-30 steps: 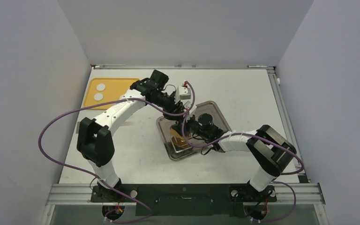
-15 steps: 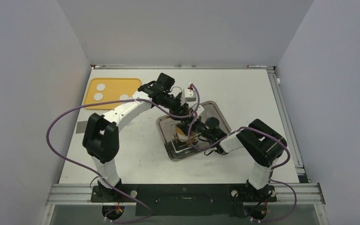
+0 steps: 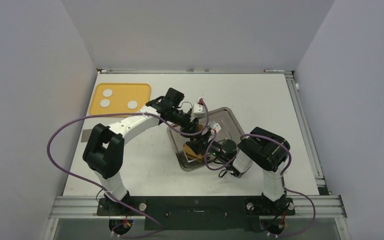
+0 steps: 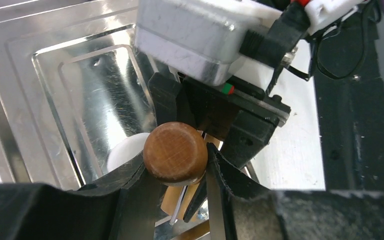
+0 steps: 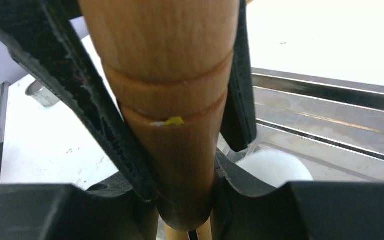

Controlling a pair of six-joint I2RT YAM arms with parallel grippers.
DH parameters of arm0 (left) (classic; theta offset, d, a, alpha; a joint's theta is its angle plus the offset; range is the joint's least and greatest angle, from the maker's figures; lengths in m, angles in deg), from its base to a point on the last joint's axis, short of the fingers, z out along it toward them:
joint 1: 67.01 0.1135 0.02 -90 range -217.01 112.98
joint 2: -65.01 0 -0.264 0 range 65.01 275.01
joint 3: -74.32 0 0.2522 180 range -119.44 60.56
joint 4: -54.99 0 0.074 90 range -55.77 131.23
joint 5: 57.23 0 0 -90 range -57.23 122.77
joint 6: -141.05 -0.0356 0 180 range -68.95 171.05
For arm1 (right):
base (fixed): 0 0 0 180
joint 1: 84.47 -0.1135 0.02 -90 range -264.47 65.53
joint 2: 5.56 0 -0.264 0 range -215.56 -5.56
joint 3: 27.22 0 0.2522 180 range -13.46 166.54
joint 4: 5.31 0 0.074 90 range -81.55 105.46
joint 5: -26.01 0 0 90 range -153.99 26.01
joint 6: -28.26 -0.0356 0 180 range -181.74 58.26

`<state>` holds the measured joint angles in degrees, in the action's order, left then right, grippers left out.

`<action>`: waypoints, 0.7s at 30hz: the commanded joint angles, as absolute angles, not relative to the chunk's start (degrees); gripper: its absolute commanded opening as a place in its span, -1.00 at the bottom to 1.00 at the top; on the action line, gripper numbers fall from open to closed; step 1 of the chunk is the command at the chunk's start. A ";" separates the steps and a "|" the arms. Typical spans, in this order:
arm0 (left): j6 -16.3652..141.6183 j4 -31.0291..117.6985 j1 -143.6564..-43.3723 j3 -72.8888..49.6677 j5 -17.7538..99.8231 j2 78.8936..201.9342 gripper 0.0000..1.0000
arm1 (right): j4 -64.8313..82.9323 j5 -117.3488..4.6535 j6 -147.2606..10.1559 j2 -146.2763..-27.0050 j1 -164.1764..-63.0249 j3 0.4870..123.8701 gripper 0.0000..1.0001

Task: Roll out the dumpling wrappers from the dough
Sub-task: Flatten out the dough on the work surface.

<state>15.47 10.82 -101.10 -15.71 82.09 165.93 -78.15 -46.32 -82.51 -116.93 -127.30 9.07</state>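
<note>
A short wooden rolling pin (image 3: 192, 150) lies over the metal tray (image 3: 228, 118), held at both ends. My left gripper (image 4: 177, 162) is shut on its round end knob (image 4: 175, 152). My right gripper (image 5: 185, 192) is shut on the pin's other handle (image 5: 172, 105). One white piece of dough (image 4: 124, 151) rests on the tray floor just beside the pin, also seen as dough (image 5: 275, 167) in the right wrist view; how flat it is I cannot tell. Three small round dough lumps (image 3: 108, 92) sit on the yellow tray (image 3: 125, 90).
The yellow tray lies at the back left of the table. A grey patch (image 3: 86, 135) lies near the left wall. A small shiny metal ring (image 5: 40, 93) stands on the table beyond the tray. Purple cables (image 3: 60, 135) loop off both arms.
Both grippers carried the pin a little toward the tray's near left. The right arm folded in closer. The left arm swung off the yellow tray, uncovering the third lump.
</note>
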 commanded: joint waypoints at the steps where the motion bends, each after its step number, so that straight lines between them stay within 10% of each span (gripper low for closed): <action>1: 12.26 -0.15 -99.22 -9.60 73.33 168.53 -1.00 | -61.63 -52.74 -88.22 -123.11 -125.52 2.50 -0.83; 21: 14.81 -10.71 -99.53 -31.08 77.51 160.37 -1.00 | -30.95 -46.73 -75.32 -97.19 -122.61 28.32 -0.83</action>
<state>14.99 -5.68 -98.63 -26.03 77.39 163.37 -38.42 -42.80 -75.74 -99.73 -127.81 22.44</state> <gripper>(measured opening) 0.304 0.296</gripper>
